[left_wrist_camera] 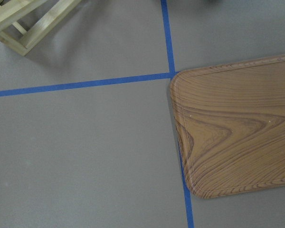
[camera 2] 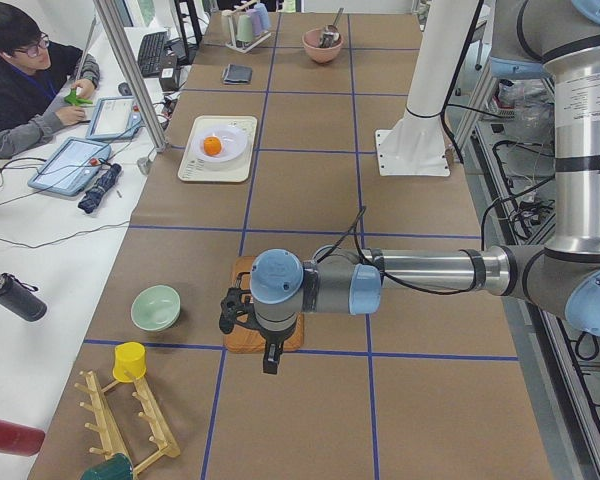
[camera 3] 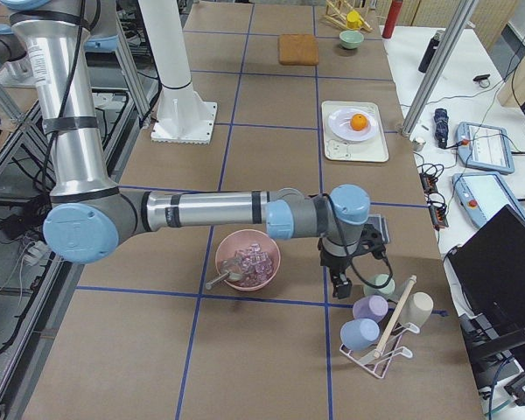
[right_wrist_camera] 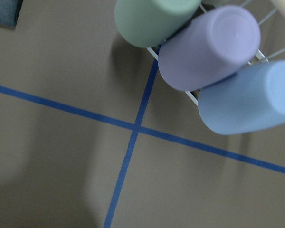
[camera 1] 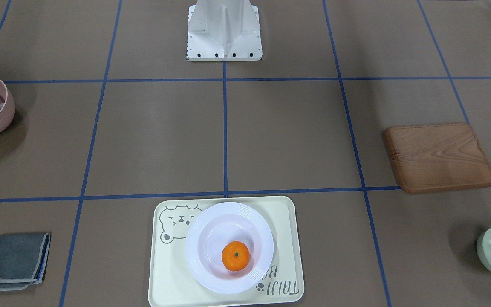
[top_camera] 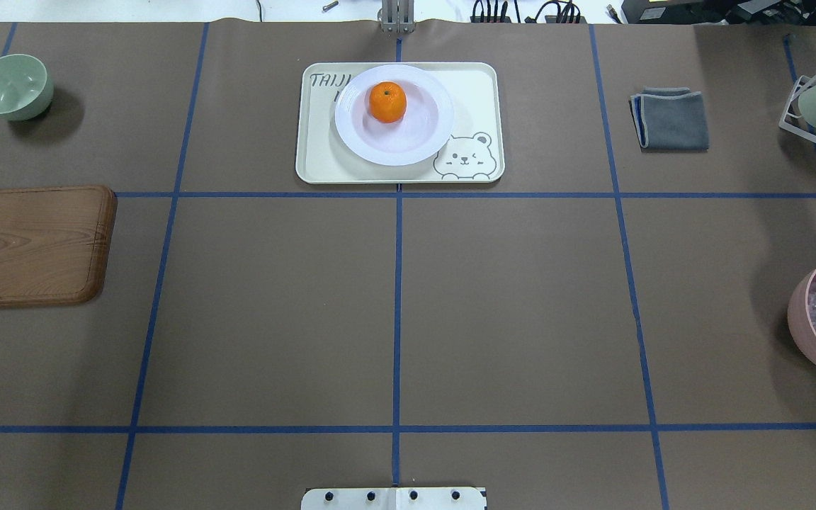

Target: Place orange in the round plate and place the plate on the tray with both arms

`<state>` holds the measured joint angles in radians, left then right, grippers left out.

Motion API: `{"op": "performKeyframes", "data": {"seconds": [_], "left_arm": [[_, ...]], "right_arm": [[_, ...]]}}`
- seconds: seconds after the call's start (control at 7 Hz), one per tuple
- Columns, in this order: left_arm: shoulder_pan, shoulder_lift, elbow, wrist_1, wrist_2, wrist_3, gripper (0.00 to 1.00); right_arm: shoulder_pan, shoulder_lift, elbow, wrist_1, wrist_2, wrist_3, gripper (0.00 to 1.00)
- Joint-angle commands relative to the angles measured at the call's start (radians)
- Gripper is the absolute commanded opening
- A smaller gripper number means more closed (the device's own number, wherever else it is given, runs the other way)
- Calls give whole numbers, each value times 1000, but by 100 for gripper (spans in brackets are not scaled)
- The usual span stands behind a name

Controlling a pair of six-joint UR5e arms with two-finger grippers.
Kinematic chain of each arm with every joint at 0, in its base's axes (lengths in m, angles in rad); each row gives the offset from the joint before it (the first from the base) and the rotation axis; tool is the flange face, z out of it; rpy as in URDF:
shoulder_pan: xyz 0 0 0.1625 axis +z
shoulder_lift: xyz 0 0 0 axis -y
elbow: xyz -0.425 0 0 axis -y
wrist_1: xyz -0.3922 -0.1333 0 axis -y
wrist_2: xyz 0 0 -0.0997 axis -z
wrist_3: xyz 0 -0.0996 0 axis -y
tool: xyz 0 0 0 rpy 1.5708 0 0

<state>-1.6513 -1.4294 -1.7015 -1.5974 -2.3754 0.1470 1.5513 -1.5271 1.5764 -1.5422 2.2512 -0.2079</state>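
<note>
Now, front-facing view: the orange [camera 1: 235, 256] sits in the round plate [camera 1: 198, 230], and the plate rests flat on the tray [camera 1: 284, 221], covering part of the tray's lettering. Neither of my arms shows near the tray.
Overhead view: the plate lies toward the tray's lettered end, its rim nearly at one long edge of the tray but inside it.
Left side view: my left gripper [camera 2: 235, 318] hangs well apart from the tray. Its fingers stand wide open and hold nothing.
Right side view: my right gripper [camera 3: 339, 287] is equally well apart from the tray. Again its fingers are wide open and hold nothing.
Left wrist view: a wooden board [left_wrist_camera: 235, 130] and taped table; no fingers, no tray.
Right wrist view: pastel cups [right_wrist_camera: 209, 47] on a wire rack; no fingers, no tray.
Risk: I judge the job looks finished. A needless low sweep past the tray could clip the plate's rim, sliding it over the tray's edge or rolling the orange out.
</note>
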Motion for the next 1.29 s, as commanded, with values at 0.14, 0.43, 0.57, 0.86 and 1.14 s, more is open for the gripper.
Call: {"op": "performKeyframes", "data": {"seconds": [0.14, 0.43, 0.57, 0.86, 1.14], "left_arm": [[1, 7, -10, -7, 5, 2, 98], [-1, 9, -9, -6, 5, 2, 98], [-1, 9, -7, -6, 7, 2, 98], [-1, 9, -3, -6, 11, 0, 98], [-1, 9, -6, -6, 12, 0, 98]], "right_arm": [[13, -87, 112, -9, 7, 45, 100], [12, -84, 132, 1, 19, 212, 100], [12, -87, 128, -1, 25, 209, 100], [13, -90, 134, 1, 48, 200, 100], [13, -99, 126, 1, 73, 200, 100]]}}
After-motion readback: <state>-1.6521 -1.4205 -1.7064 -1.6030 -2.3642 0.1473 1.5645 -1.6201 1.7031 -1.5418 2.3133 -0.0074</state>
